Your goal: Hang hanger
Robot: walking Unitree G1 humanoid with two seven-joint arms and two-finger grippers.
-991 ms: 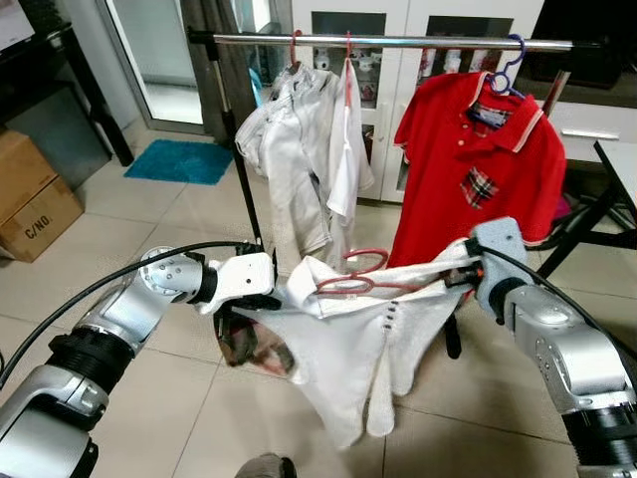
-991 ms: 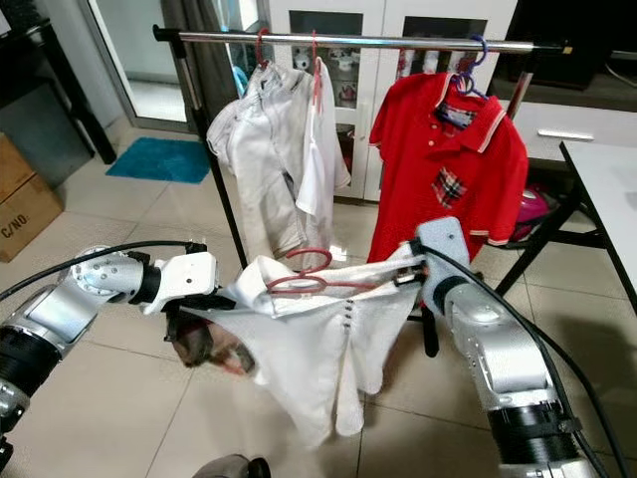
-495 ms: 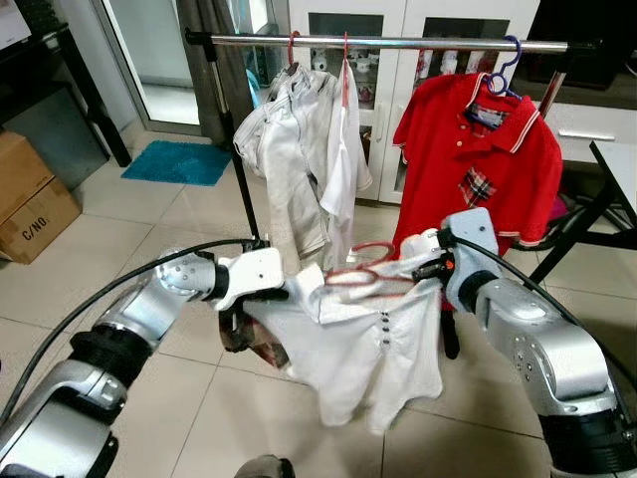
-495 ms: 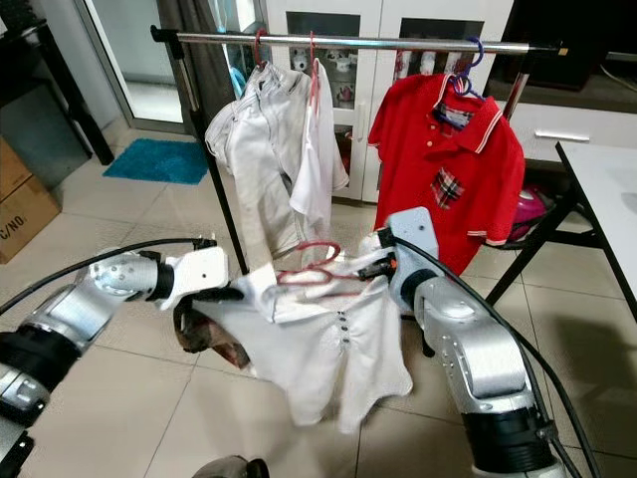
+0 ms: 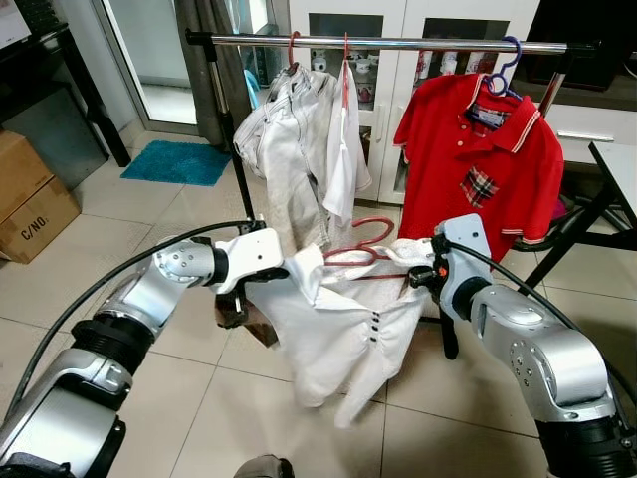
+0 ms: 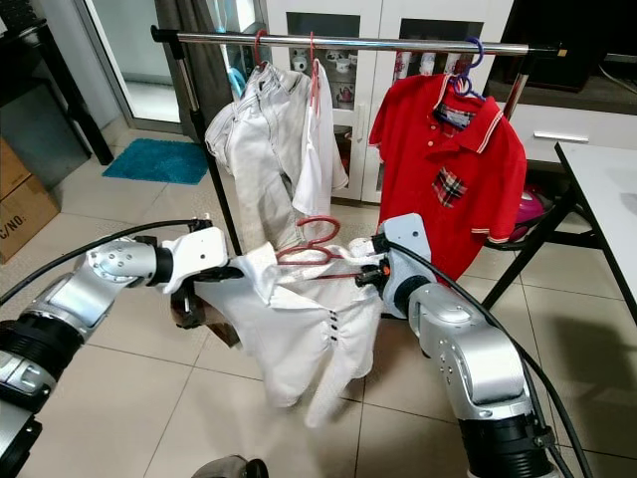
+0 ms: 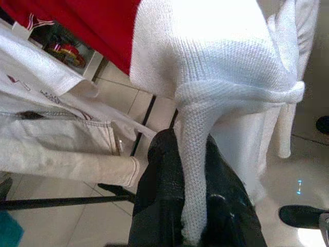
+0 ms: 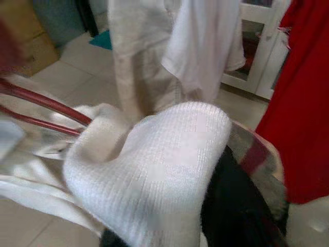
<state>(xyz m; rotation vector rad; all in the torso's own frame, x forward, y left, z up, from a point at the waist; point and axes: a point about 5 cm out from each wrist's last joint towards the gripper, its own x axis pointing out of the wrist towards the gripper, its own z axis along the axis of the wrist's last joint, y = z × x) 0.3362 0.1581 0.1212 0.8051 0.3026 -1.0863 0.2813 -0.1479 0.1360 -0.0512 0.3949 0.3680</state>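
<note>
Both silver arms reach forward into the middle of the frame, elbows bent, wrists turned inward toward each other. The left gripper [image 5: 282,282] sits left of centre with its black fingers [image 7: 164,190] clamped on a fold of the white polo shirt [image 5: 343,329] at the shoulder; the wrist view shows the knit fabric pinched between them. The right gripper [image 5: 423,276] sits right of centre, closed on the shirt's other shoulder (its fingers mostly buried under the cloth in the wrist view).

Between the two grippers the shirt is stretched at the top and hangs in loose folds toward the tiled floor [image 5: 179,398], collar standing open, a short row of dark buttons down the placket. The red hanger [image 5: 366,242] is inside the neck, its hook rising just above the collar in the centre of the frame, well below the metal rail [image 5: 398,42] across the top.

On that rail hang pale trousers and a white garment [image 5: 299,149] at upper centre and a red polo shirt [image 5: 478,169] at upper right. A cardboard box [image 5: 30,204] sits at the left edge.
</note>
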